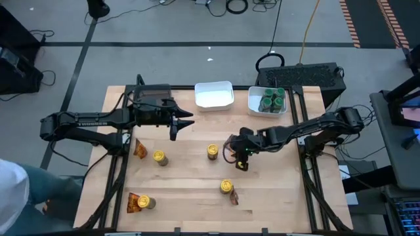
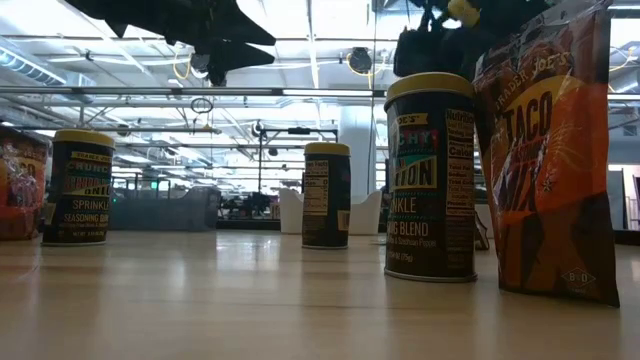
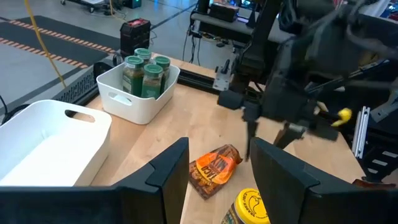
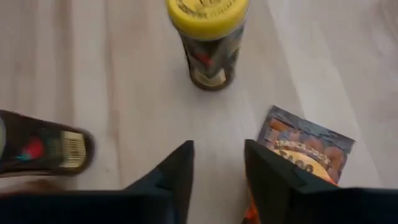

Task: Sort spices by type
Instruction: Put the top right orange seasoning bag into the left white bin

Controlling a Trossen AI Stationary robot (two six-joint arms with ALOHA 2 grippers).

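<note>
My left gripper (image 1: 182, 124) hovers over the back-left part of the light wooden table (image 1: 190, 210); its two dark fingers stand apart and nothing is between them.

On the left side, one flat orange-brown foil packet (image 1: 140, 148) lies near the table edge; a round dark jar with a yellow lid (image 1: 159, 157) stands just beside it. At the front-left corner, a second foil packet (image 1: 134, 203) lies touching a second yellow-lidded jar (image 1: 149, 202). In the middle stands a third yellow-lidded jar (image 1: 212, 152); nearer the front, a fourth yellow-lidded jar (image 1: 226, 187) stands with a third foil packet (image 1: 234, 197) against it.

At the back edge, the empty white rectangular tray (image 1: 214, 95) has nothing in it; the second white tray (image 1: 252, 105), to its right, holds the round jars with green lids (image 1: 272, 99), which seem to be four together.

My right gripper (image 1: 240, 159) is low over the table, right of the middle jar. In its wrist view the fingers are parted with bare wood between them, so it grips nothing. The fourth foil packet (image 4: 306, 151) lies just beside one finger.

I judge that about one third is done: the green-lidded jars are grouped. The yellow-lidded jars and the packets are all loose on the table and not yet sorted; the packet at my right gripper looks the nearest next item.
</note>
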